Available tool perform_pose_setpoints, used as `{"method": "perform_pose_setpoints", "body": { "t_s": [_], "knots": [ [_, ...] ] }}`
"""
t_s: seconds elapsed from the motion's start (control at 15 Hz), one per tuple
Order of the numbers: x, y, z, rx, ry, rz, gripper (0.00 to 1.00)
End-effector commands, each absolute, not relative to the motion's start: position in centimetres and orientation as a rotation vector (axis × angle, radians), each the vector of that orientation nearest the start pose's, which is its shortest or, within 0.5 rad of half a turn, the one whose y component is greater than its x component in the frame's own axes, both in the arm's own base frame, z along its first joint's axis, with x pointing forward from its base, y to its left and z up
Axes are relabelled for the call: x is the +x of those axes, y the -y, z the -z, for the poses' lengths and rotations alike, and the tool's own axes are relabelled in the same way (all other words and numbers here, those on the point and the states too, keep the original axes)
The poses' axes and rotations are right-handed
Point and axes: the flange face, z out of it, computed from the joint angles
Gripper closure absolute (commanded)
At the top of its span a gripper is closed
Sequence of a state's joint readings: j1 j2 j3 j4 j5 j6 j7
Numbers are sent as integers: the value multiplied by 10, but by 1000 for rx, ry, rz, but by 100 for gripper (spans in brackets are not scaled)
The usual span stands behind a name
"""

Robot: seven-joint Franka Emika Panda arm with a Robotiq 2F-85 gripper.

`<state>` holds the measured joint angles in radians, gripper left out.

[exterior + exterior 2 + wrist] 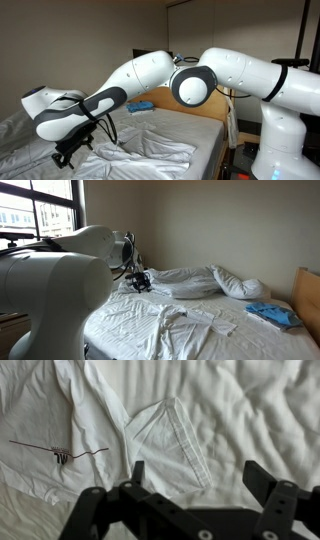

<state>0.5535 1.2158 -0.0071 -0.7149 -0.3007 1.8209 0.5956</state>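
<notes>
Jaws wide apart on the gripper point(196, 472), released, grasping nothing; aimed straight down, shirt sleeve point(170, 440) at twelve o'clock; spread rumpled over the bed point(262, 340), hence only partly exposed.

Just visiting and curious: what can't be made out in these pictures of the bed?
Wrist view: the shirt is cut off by the edges and hidden below by the tool.
Wrist view: the dark mark is too small to name.
</notes>
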Motion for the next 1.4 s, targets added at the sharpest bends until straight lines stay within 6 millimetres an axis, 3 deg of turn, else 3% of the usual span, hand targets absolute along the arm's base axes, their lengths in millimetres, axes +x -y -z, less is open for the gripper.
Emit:
{"method": "perform_pose_setpoints", "body": {
  "t_s": [0.0,0.13,0.47,0.93,1.33],
  "knots": [
    [689,-387,-185,-3462,69,110,0],
    [692,-381,-171,-3482,56,108,0],
    [694,-382,-170,-3478,55,129,0],
    [715,-380,-171,-3443,43,424,0],
    [703,-378,-127,-3484,100,299,0]
  ]
}}
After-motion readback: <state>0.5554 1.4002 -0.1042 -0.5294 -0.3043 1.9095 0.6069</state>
